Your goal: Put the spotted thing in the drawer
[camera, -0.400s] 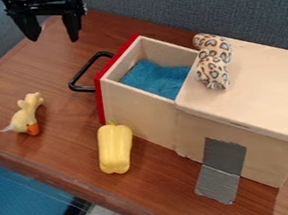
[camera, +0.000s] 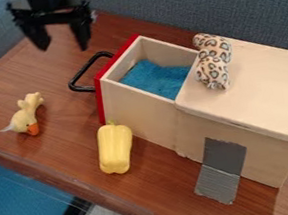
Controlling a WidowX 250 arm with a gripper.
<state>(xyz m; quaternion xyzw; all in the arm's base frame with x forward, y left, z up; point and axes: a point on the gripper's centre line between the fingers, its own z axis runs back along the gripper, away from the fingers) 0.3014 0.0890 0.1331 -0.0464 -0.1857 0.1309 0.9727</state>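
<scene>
My gripper [camera: 64, 46] hangs at the upper left, above the table's back left part, open with nothing between its fingers. The spotted toy [camera: 213, 61] lies on top of the wooden box near the edge beside the drawer opening, well to the right of my gripper. The drawer [camera: 139, 114] is pulled out toward the left, with a red front, a black handle and blue cloth inside.
A yellow bell pepper [camera: 115, 148] stands against the drawer's near side. A yellow duck-like toy [camera: 27, 115] lies on the table at the left. Grey tape [camera: 221, 170] runs from the box [camera: 267, 97] to the table. A grey-blue wall rises behind.
My gripper has stayed at the same height and moved a little to the right. The toys, the pepper and the drawer have stayed where they were.
</scene>
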